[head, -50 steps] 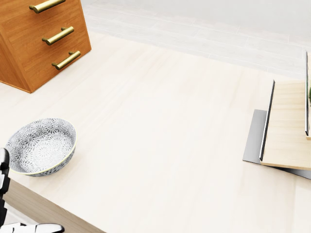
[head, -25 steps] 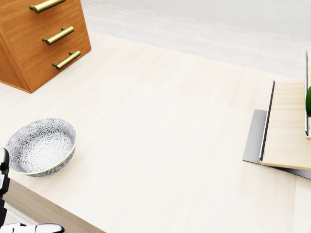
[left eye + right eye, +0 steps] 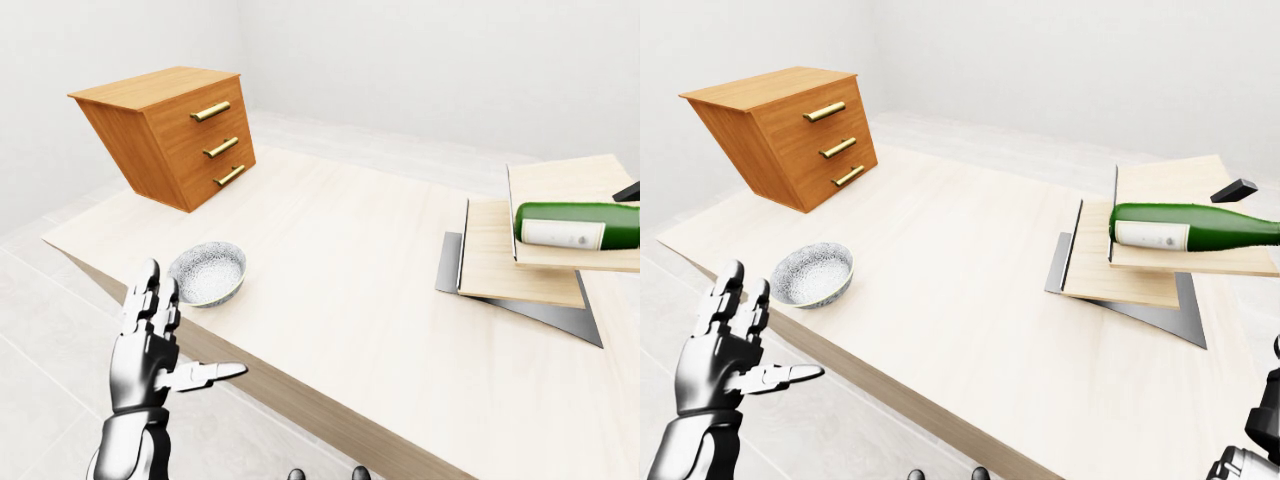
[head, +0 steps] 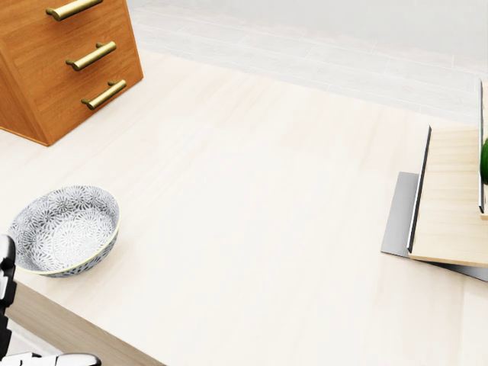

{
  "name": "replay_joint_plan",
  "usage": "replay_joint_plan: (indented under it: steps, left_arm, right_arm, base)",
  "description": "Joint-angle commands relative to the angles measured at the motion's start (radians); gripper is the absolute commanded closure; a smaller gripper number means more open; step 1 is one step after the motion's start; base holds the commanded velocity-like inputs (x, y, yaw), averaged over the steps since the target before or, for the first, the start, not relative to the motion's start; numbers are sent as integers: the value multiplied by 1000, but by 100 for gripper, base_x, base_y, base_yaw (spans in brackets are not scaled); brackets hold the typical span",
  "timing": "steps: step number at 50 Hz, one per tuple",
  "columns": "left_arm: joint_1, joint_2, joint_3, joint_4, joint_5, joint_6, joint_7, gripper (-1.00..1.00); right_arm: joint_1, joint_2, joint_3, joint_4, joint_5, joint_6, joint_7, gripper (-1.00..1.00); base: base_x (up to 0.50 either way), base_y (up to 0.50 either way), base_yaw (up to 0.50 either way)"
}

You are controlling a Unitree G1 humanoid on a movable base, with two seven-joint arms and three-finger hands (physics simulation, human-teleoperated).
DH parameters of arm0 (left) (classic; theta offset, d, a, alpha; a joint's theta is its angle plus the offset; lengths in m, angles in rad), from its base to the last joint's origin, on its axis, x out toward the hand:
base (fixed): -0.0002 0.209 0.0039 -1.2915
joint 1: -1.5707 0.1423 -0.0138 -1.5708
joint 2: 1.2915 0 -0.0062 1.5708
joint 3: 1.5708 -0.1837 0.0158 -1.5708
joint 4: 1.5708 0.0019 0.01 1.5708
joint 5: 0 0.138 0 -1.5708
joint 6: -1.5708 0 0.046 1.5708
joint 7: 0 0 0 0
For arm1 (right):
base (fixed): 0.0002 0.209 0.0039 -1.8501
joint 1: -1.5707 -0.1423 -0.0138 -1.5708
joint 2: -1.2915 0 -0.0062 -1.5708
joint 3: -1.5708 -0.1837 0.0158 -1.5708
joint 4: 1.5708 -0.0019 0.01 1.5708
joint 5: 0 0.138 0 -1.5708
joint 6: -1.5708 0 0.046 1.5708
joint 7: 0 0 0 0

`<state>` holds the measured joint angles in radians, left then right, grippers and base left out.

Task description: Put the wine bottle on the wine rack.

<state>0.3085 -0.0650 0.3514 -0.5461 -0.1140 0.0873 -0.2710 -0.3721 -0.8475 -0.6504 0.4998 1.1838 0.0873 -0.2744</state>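
Observation:
A green wine bottle [image 3: 1192, 227] with a white label lies on its side on the upper board of the stepped wooden wine rack [image 3: 1120, 272], neck pointing to the view's right. No fingers show on it. In the head view only a green sliver of the bottle [image 4: 484, 160] shows at the right edge, over the rack [image 4: 450, 206]. My left hand [image 3: 178, 335] hovers low at the left, off the table's near edge, with fingers spread open and holding nothing. A part of my right hand [image 3: 1258, 440] shows at the bottom right corner, far below the bottle, with its fingers hidden.
A patterned grey bowl [image 3: 207, 272] sits near the edge of the pale wooden table [image 3: 340, 250] on the left. A tilted wooden drawer chest [image 3: 170, 130] with brass handles stands at the top left. A small dark block [image 3: 1234, 190] lies on the rack above the bottle.
In the head view the bottle's green edge has come a little farther in at the right edge. My left hand has sunk slightly at the bottom left.

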Motion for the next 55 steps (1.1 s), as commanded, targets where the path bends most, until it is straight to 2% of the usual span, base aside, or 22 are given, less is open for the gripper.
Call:
replay_joint_plan:
  steps: [1, 10, 29, 55]
  left_arm:
    - [4, -2, -3, -14, -1, 0, 0, -100]
    - [-2, -1, 0, -7, -3, 0, 1, -100]
    - [-8, 5, 6, 27, -7, 0, -2, -100]
    - [-7, 6, 5, 43, -7, 0, -5, -100]
  right_arm:
    - [27, 11, -6, 19, -11, 0, 14, -100]
    - [49, 29, -15, 28, -16, 0, 9, -100]
    - [14, 28, 17, 106, -49, 0, 44, -100]
    - [63, 30, -31, -27, 5, 0, 2, -100]
  base:
    - [0, 0, 0]
    - [0, 0, 0]
    - [0, 0, 0]
    - [0, 0, 0]
